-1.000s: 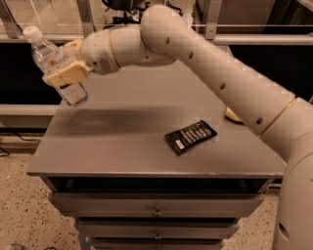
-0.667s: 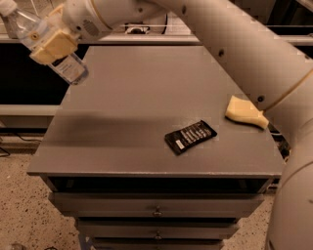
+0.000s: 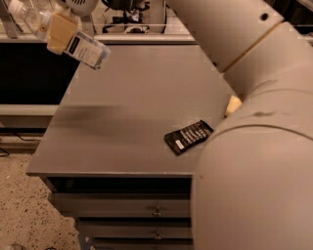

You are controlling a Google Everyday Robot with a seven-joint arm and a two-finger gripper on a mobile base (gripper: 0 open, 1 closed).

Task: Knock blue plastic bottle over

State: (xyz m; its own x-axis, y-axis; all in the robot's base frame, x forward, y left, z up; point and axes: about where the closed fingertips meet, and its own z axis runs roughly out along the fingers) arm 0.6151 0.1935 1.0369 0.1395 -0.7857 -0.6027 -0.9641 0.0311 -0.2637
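Looking down on a matte grey rectangular metal tabletop (image 3: 137, 83) in a dimly lit workroom.

Showing, under the front edge, grey metal drawers (image 3: 122, 207) stacked one below another, the upper ones each bearing a small round metal pull (image 3: 156, 212) at mid-front. Meeting a beige speckled stone floor (image 3: 19, 210) at lower left. Backing onto a pale horizontal ledge (image 3: 146, 38), with shiny metal framing and black cables (image 3: 122, 7) beyond it. Bordering a black recessed panel (image 3: 29, 68) at left. Carrying a soft dark shadow band (image 3: 83, 114) across the left half, under warm, low light. Framing the gripper (image 3: 61, 30) at top left, above the far left corner, clamping the blue plastic bottle (image 3: 87, 50).
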